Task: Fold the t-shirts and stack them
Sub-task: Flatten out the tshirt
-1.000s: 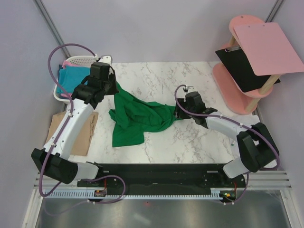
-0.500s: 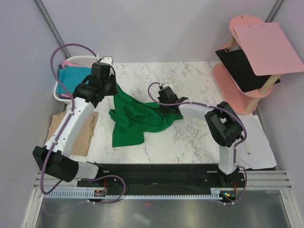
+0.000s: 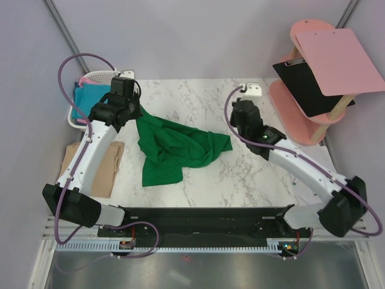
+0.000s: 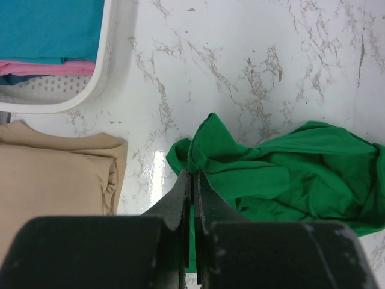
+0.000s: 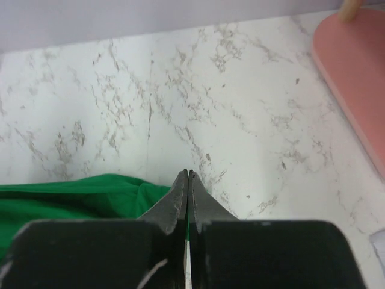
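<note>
A bright green t-shirt (image 3: 174,147) lies crumpled on the marble table (image 3: 198,96). My left gripper (image 3: 133,112) is shut on its back-left corner, and in the left wrist view the cloth (image 4: 289,180) rises into the closed tips of the left gripper (image 4: 193,173). My right gripper (image 3: 239,117) hovers just past the shirt's right edge. Its jaws meet with nothing showing between the tips of the right gripper (image 5: 188,173). The green cloth (image 5: 72,198) lies below and to their left. A folded tan t-shirt (image 3: 108,171) rests at the table's left edge. Teal (image 3: 90,99) and pink (image 3: 81,83) t-shirts sit in the basket.
A white plastic basket (image 3: 103,76) stands at the back left corner. A pink two-tier stand (image 3: 295,102) with a black clipboard (image 3: 307,90) stands off the table's back right corner, and its base (image 5: 355,78) shows in the right wrist view.
The right gripper has shut and pulled away from the shirt's right side toward the back right. The left gripper has shifted slightly back and left with its corner.
</note>
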`<state>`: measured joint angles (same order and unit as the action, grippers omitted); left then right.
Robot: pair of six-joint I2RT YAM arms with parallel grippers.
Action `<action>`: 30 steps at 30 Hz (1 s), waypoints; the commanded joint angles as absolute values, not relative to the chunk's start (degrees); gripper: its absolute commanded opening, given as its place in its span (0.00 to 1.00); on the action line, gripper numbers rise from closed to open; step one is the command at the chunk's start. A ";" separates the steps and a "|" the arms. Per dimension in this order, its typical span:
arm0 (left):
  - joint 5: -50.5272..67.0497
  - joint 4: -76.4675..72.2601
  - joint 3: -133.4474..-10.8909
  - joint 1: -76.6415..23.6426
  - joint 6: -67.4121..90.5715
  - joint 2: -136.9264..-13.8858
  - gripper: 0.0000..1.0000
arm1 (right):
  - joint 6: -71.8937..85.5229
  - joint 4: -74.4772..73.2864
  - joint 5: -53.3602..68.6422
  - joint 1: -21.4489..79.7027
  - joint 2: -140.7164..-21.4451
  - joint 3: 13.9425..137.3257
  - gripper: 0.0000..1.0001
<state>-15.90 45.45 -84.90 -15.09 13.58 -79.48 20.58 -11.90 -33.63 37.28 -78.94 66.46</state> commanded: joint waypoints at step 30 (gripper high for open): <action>-13.89 45.09 -78.57 -14.59 15.03 -77.61 0.02 | 22.67 -24.15 -21.77 39.90 -110.65 80.85 0.63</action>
<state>-13.39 46.22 -77.95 -14.85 14.06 -78.08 21.69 -18.11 -18.02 39.20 -107.96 76.51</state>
